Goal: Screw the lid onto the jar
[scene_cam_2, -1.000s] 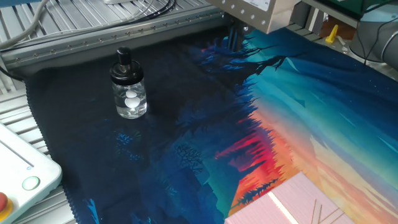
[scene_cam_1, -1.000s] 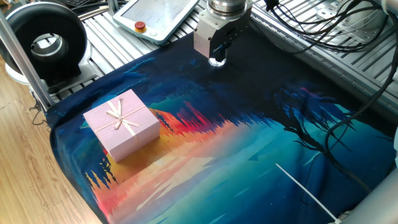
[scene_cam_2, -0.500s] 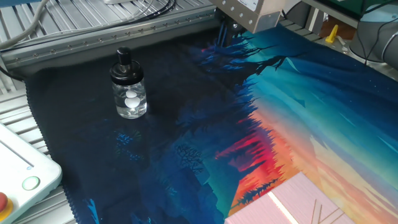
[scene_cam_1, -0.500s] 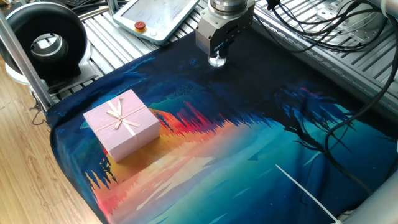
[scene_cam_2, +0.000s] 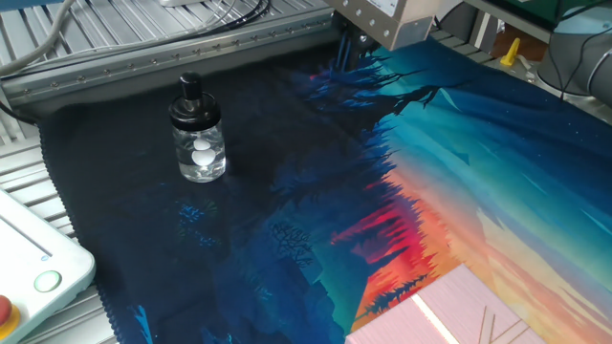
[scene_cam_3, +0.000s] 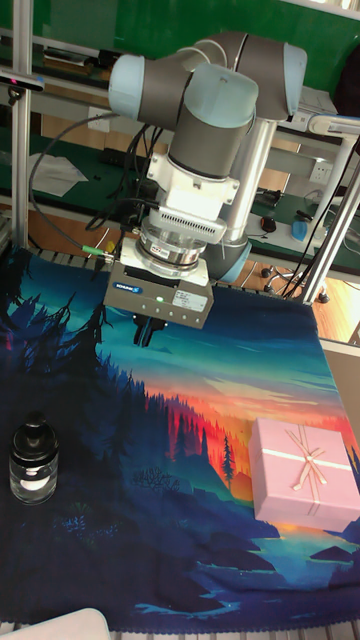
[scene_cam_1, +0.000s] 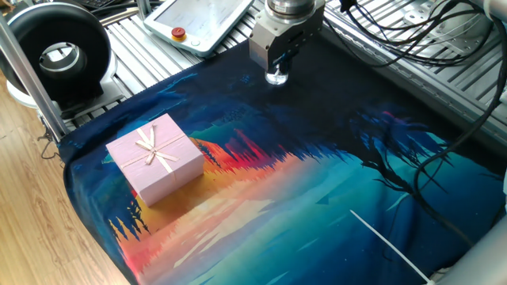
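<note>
The jar (scene_cam_2: pixel 200 151) is a tiny clear glass bottle standing upright on the dark part of the cloth. The black lid (scene_cam_2: pixel 189 96) sits on its neck. In the tall fixed view the jar (scene_cam_3: pixel 33 470) stands at the far left with the lid (scene_cam_3: pixel 35 432) on top. My gripper (scene_cam_3: pixel 150 331) hangs above the cloth, well to the right of the jar and not touching it. Its fingers (scene_cam_2: pixel 345 50) are a little apart with nothing between them. From the first fixed camera my gripper (scene_cam_1: pixel 277 62) covers most of the jar (scene_cam_1: pixel 276 77).
A pink gift box (scene_cam_1: pixel 155 157) with a ribbon sits on the cloth's orange area. A teach pendant (scene_cam_1: pixel 198 20) lies off the cloth's far edge. Black cables (scene_cam_1: pixel 412 47) trail over the metal table. A black round device (scene_cam_1: pixel 57 51) stands at the left corner.
My gripper shifted a little sideways between one second and half a second ago, then barely moved. The jar and lid have not moved.
</note>
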Robot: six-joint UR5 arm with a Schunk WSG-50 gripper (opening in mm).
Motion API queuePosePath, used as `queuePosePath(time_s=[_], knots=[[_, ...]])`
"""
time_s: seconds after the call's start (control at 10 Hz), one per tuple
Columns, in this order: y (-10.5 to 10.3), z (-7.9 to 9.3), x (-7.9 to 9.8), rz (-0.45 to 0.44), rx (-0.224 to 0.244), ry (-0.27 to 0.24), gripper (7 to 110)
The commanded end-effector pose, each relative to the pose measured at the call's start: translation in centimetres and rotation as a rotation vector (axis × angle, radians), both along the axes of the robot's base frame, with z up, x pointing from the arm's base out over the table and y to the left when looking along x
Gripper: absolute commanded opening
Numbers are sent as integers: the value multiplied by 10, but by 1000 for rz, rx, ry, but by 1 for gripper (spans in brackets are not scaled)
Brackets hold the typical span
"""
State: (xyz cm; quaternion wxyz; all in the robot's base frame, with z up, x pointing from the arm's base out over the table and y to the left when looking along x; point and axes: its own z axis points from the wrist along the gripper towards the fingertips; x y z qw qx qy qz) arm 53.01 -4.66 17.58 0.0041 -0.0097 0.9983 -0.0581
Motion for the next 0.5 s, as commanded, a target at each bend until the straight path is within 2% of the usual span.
queuePosePath(time_s=[0.0, 0.2, 0.3, 0.4], knots=[[6, 3, -6, -8, 11, 31, 7], [6, 3, -9, -33, 14, 43, 7], [11, 3, 0, -45, 33, 3, 7], [21, 2, 11, -33, 75, -39, 7]])
